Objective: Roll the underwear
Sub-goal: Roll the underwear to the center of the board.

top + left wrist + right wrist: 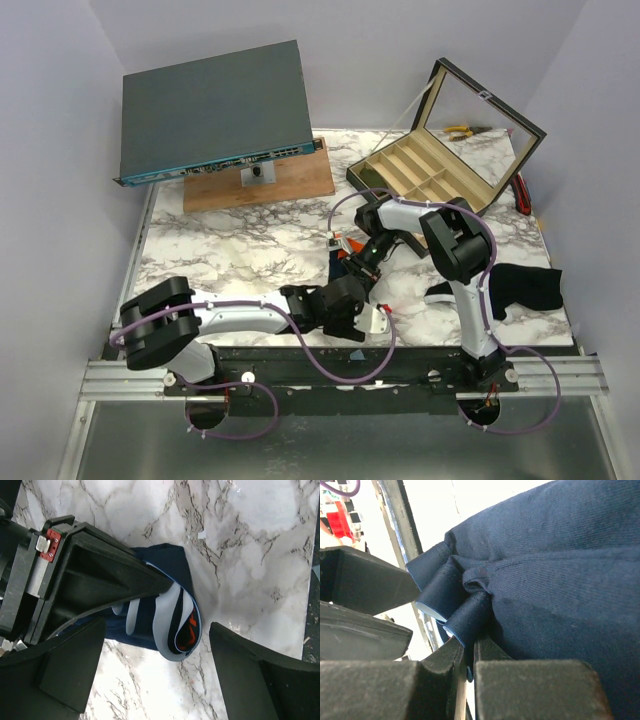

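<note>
The underwear (341, 260) is a navy garment with orange trim, lying bunched on the marble table just in front of both grippers. In the left wrist view its white waistband (172, 625) curls into a loose roll with orange lettering inside. My right gripper (359, 266) is shut on a folded edge of the navy fabric (560, 570), its jaws (470, 655) pinched together on it. That gripper's black body (95, 580) covers the left part of the garment. My left gripper (155, 680) is open and empty, its fingers (260, 680) apart, just short of the rolled end.
A wooden compartment box (430, 170) with its lid raised stands at the back right. A grey flat device (215, 105) rests on a wooden board (300, 180) at the back left. A black cloth (525, 285) lies at the right edge.
</note>
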